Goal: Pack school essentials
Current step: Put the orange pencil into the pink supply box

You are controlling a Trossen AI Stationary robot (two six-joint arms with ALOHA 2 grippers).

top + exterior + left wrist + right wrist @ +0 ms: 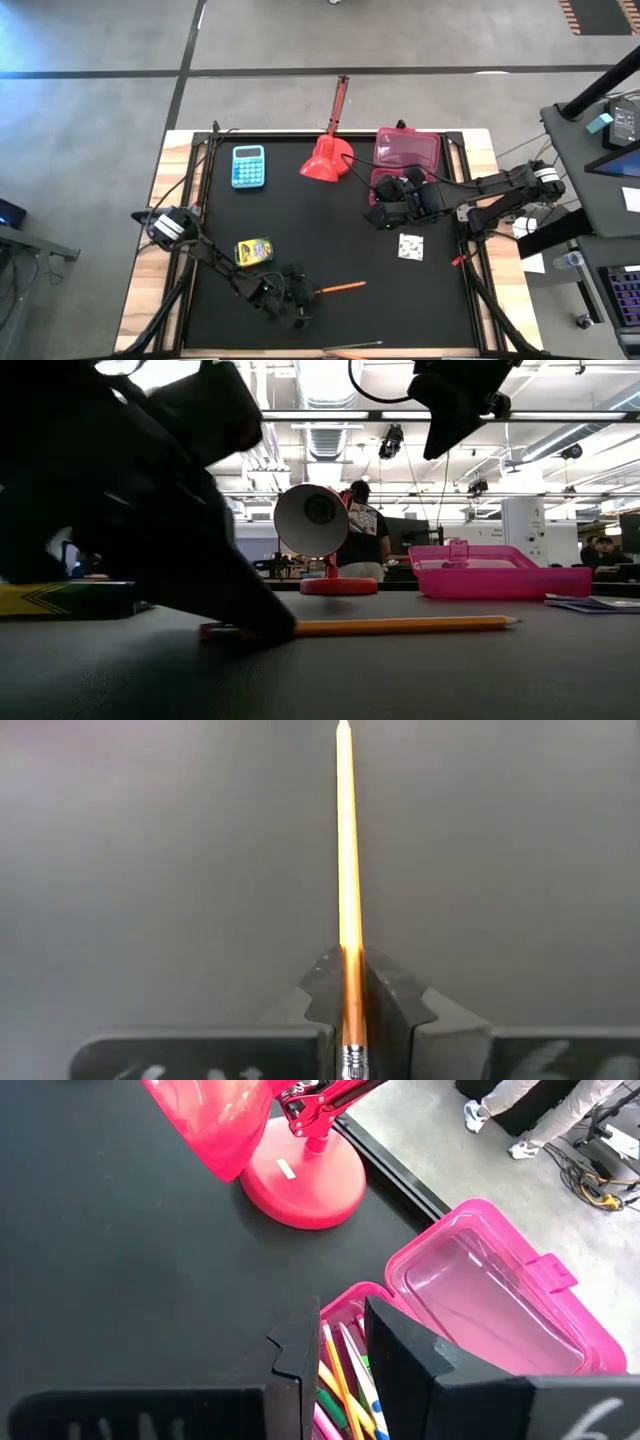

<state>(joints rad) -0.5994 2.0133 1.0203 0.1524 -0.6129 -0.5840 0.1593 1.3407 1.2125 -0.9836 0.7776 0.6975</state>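
**Orange pencil being gripped near the front edge**

Orange wooden pencil (343, 287) is lying flat on the black tabletop near the front edge, about midway along it, and the left gripper (350, 1010) is closing on its eraser end, fingers narrowed to the pencil's width and pinching it while its length is resting on the surface. The right gripper (340, 1345) is hovering over the open pink plastic pencil case (407, 152) by the back-right corner, its fingers slightly parted and holding nothing; several coloured pens (345, 1380) are already lying inside. The yellow-green crayon box (254, 250) and the white speckled square (410, 246) are waiting on the table. This looks like the pick-up step for the pencil; next it needs lifting cleanly and carrying toward the back-right case.
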